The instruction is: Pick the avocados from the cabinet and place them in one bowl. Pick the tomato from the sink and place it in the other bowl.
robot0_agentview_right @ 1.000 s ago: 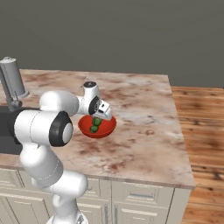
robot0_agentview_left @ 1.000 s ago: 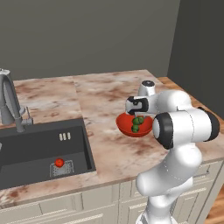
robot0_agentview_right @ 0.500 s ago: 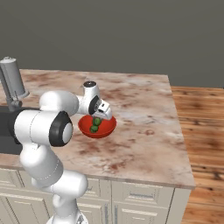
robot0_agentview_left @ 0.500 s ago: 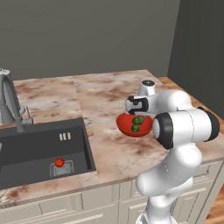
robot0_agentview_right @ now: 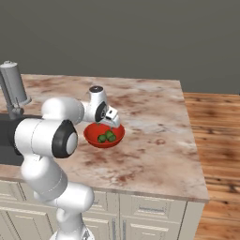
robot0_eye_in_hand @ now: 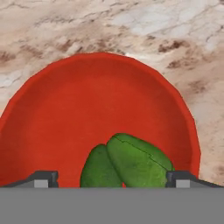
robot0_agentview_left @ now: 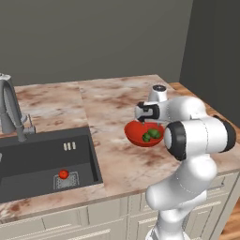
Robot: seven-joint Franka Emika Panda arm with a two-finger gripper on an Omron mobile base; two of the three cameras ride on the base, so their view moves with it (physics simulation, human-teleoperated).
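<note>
red bowl (robot0_eye_in_hand: pixel 87 109) on the marble counter (robot0_agentview_left: pixel 112 101) holds both avocados (robot0_eye_in_hand: pixel 127 162), touching each other. your gripper (robot0_eye_in_hand: pixel 111 177) hangs just above them, fingers spread wide and holding nothing, so the avocado step looks finished. next you need to lift clear and reach for the tomato (robot0_agentview_left: pixel 63 174), lying by the drain in the sink (robot0_agentview_left: pixel 28 154).
</note>
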